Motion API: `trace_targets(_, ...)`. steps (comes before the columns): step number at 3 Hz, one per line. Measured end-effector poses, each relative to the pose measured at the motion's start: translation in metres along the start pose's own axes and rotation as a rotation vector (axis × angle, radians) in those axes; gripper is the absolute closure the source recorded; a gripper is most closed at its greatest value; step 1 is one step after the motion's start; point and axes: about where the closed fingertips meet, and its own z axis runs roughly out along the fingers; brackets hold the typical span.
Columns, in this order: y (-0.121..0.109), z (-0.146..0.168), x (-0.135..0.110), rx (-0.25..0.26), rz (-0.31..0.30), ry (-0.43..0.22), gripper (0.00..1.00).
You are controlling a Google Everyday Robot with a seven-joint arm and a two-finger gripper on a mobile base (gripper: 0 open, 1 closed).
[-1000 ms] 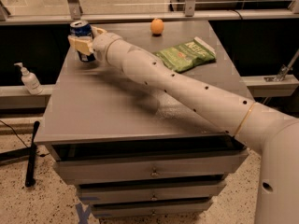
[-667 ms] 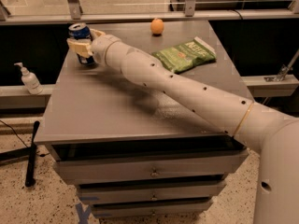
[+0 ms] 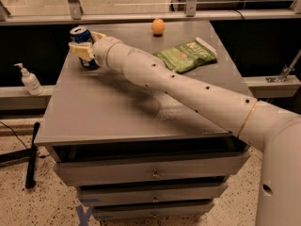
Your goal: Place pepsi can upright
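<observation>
Up at the far left corner of the grey worktop (image 3: 108, 109), the small dark-blue pepsi can with its shiny silver top (image 3: 80, 33) stands upright. The tool (image 3: 83, 42) is opening around it, beige fingers (image 3: 77, 50) bracketing its sides. The long white arm (image 3: 188, 86) stretches diagonally across the worktop. A flat green chip bag (image 3: 187, 55) lies sealed towards the far right, its white lettering too small to read. A round orange fruit (image 3: 158, 26) sits at the back edge. The can's own lettering isn't legible either. Below, the grey drawers (image 3: 153, 173) are closed. A white pump bottle (image 3: 29, 80) stands on the ledge to the left.
</observation>
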Motion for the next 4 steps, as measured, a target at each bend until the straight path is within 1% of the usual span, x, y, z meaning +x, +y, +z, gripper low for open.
trace_targets(2, 0.001, -0.009, 0.008, 0.0, -0.002, 0.024, 0.14)
trace_targets(3, -0.001, -0.02, 0.01, -0.006, 0.007, 0.041, 0.0)
trace_targets(4, -0.007, -0.045, 0.011, -0.018, 0.018, 0.065, 0.0)
